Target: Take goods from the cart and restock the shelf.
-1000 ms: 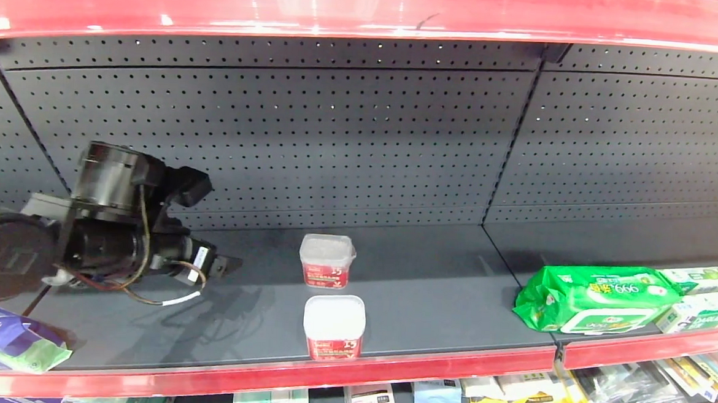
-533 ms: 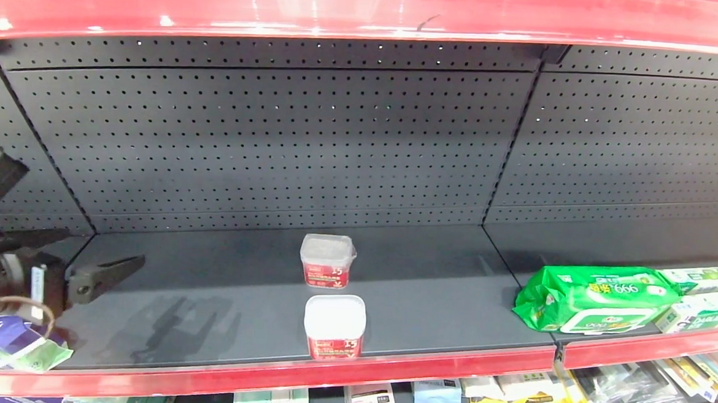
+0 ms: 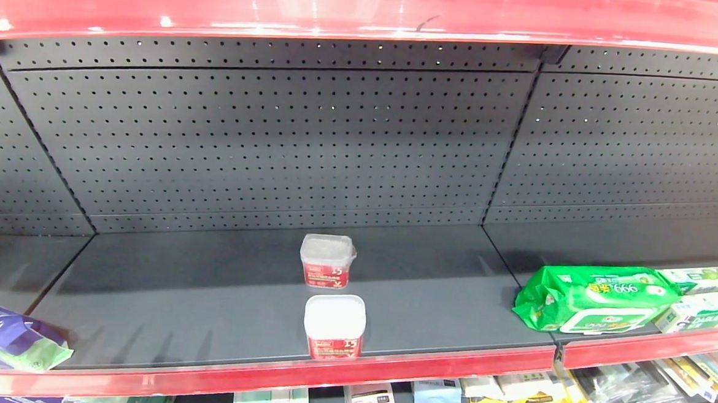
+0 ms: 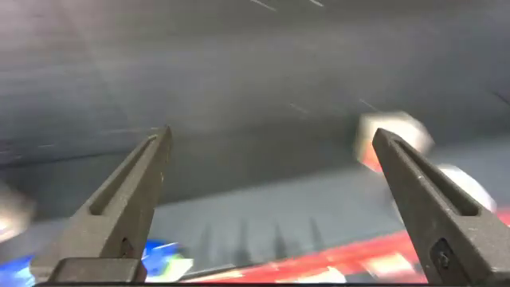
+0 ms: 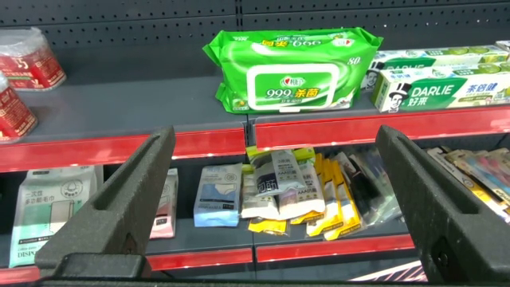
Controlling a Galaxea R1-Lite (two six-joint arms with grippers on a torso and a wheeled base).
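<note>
L: my left gripper (image 4: pixel 271 134) jaws wide apart, nothing between | R: my right gripper (image 5: pixel 276 131) likewise | rear tub (image 3: pixel 327 260) and front tub (image 3: pixel 334 325) in line mid-shelf (image 3: pixel 207 292), front one at the lip, well clear of both jaws | squat, pale lids, red labels

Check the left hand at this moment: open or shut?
Open. In the left wrist view the left hand has its fingers spread wide apart, with nothing between them.
</note>
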